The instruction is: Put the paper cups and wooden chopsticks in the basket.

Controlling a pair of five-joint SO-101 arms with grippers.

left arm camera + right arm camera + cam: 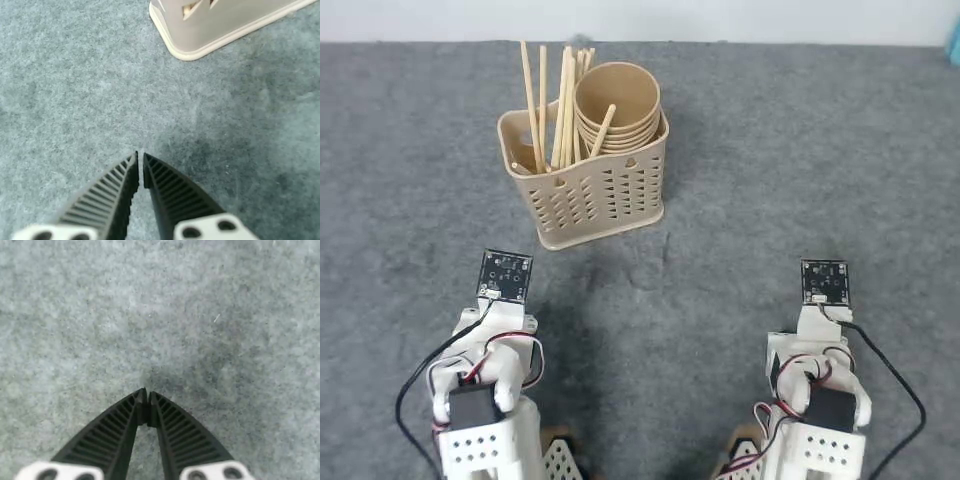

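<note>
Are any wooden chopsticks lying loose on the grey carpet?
No, the thin wooden chopsticks all sit in the beige slotted plastic basket.

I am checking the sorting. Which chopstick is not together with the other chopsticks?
The chopstick standing in front of the paper cups. The other chopsticks stand bundled in the basket, beside the cups.
</note>
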